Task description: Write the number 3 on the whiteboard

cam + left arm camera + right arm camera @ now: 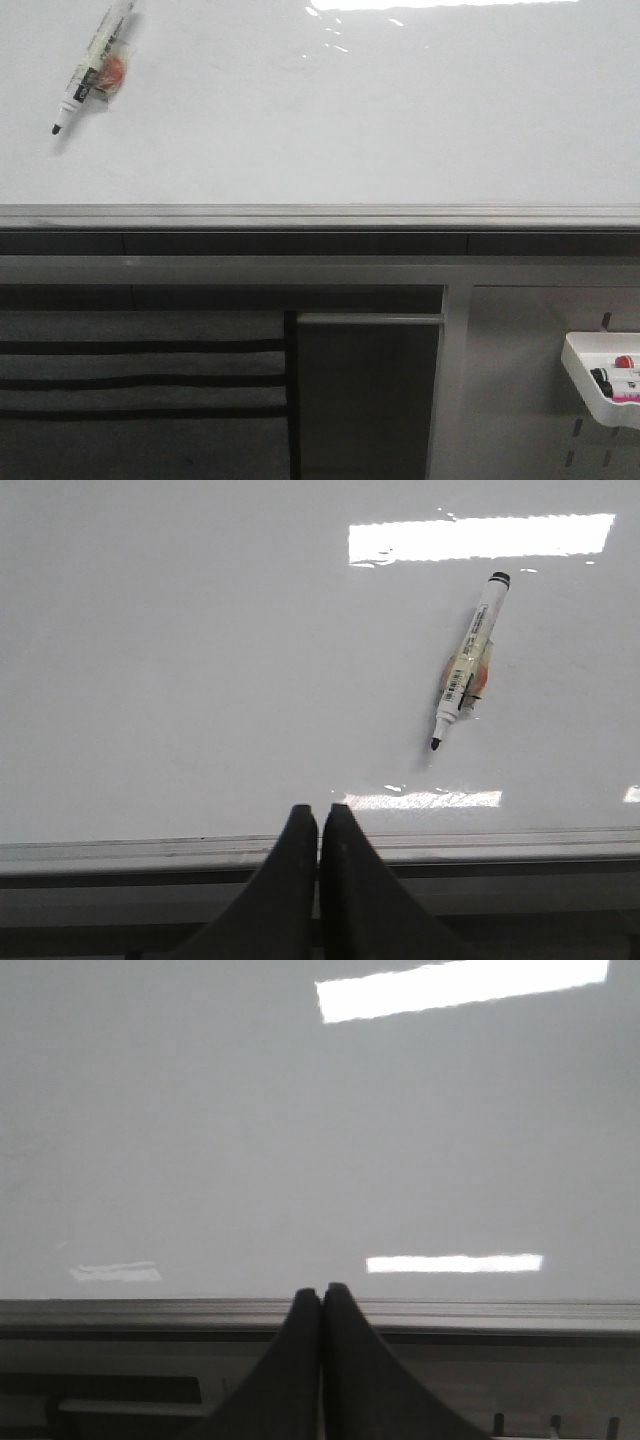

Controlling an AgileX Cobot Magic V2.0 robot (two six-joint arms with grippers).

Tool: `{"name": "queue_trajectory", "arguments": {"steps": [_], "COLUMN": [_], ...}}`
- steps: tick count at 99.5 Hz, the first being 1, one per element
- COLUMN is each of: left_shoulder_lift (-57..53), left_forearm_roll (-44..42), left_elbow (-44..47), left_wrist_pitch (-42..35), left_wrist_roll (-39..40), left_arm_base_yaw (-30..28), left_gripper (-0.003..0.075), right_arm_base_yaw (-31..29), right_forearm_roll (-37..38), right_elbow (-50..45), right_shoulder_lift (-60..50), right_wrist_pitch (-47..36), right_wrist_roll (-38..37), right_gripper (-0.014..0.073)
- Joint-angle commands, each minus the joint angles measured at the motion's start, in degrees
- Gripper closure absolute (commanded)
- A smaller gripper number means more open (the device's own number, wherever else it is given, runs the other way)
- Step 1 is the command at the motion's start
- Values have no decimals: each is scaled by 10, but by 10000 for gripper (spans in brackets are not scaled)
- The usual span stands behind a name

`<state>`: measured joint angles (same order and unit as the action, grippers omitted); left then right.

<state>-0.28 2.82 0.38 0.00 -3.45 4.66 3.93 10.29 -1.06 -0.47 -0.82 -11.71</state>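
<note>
Whiteboard (360, 120): one, glossy white, lying flat, glare patches, grey metal rail along its near edge; no digit drawn on it. Marker (92, 68): one, uncapped, lying on the board's far-left area. Pegboard tray (600, 385): one, white, holding markers. Left tool (319, 825): fingers together, empty. Right tool (321, 1305): fingers together, empty.

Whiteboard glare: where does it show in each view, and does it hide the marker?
Front view: glare along the far edge of the whiteboard, clear of the marker. Left wrist view: two bright patches flank the marker, which stays sharp. Right wrist view: three patches, dimmer picture.
</note>
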Motion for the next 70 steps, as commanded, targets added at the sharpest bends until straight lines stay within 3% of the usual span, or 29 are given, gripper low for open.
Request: {"name": "queue_trajectory", "arguments": {"steps": [1,25,37,70], "left_shoulder_lift": [-18,-18,-18,70], "left_forearm_roll": [1,4,24,21], "left_elbow": [2,0,-29,-256], "left_wrist_pitch": [-47,-61,-60,190], "left_wrist_roll": [5,5,5,5], "left_arm_base_yaw": [1,1,1,1], "left_gripper": [738,738,738,738], "right_arm_base_yaw": [-3,-3,-3,-3], "right_forearm_roll": [34,20,-36,-46], "right_elbow": [-11,4,50,247], "right_shoulder_lift": [-13,-13,-12,104], "right_wrist_pitch": [-29,-32,-2,212], "right_wrist_roll": [8,1,-4,-4], "right_gripper": [660,660,660,660]}}
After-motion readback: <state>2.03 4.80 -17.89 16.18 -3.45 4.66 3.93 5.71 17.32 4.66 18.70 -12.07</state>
